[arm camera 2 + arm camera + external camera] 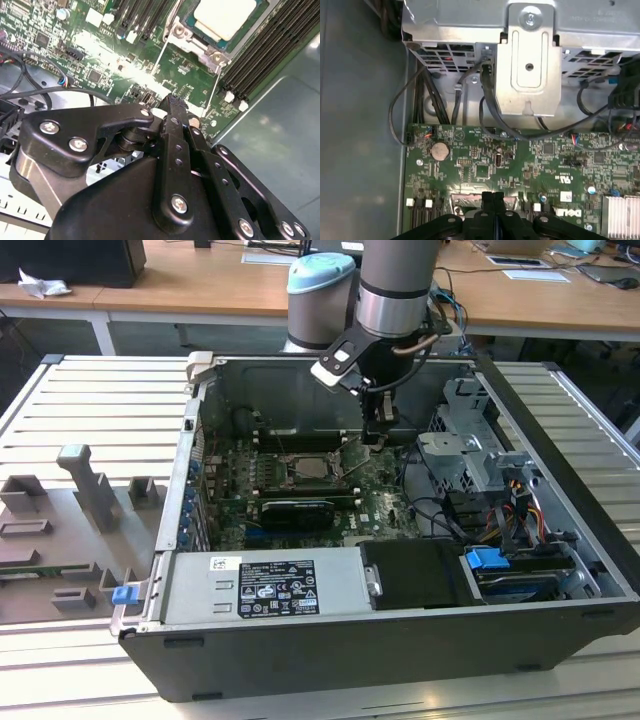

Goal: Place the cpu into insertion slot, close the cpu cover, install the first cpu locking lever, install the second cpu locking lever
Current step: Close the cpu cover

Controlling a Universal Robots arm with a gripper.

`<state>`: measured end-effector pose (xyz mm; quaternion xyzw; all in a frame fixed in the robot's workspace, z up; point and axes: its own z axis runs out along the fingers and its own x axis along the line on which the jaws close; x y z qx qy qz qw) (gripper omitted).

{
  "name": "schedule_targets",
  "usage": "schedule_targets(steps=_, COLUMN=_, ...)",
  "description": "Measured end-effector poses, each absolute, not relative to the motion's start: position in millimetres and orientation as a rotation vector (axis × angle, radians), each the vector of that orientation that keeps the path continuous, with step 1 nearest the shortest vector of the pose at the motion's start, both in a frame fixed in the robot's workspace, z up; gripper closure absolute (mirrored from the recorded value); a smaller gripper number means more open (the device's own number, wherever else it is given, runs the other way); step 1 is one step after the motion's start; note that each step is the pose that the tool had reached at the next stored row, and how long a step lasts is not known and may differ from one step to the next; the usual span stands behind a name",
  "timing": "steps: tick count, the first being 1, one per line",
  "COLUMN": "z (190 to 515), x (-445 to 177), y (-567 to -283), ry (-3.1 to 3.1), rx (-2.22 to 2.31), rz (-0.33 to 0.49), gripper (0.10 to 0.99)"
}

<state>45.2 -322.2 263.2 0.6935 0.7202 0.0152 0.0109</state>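
Observation:
The cpu [225,17] lies pale and silvery in its socket on the green motherboard [120,55]. The silvery cpu cover [192,36] lies flat around it as a frame. A thin lever rod [161,52] sticks out from one side of the socket and another [215,85] from the same side. My gripper [173,102] is shut with nothing between its fingers. It hovers low over the board just off the socket's corner, near the ends of the rods. In the exterior view the gripper [377,438] hangs to the right of the cpu [305,466]. In the first wrist view the gripper [493,197] points down at the board.
A metal drive cage [530,65] with black cables stands beyond the board. Memory slots [265,55] flank the socket. A long black card [295,512] and the power supply [265,585] lie nearer the case front. Grey fixtures [90,490] stand on the table at the exterior view's left.

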Motion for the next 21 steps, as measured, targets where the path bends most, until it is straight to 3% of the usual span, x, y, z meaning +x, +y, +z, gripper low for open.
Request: schedule_targets(steps=21, z=259, x=67, y=-319, ry=2.253, rx=2.161, rz=0.037, gripper=0.98)
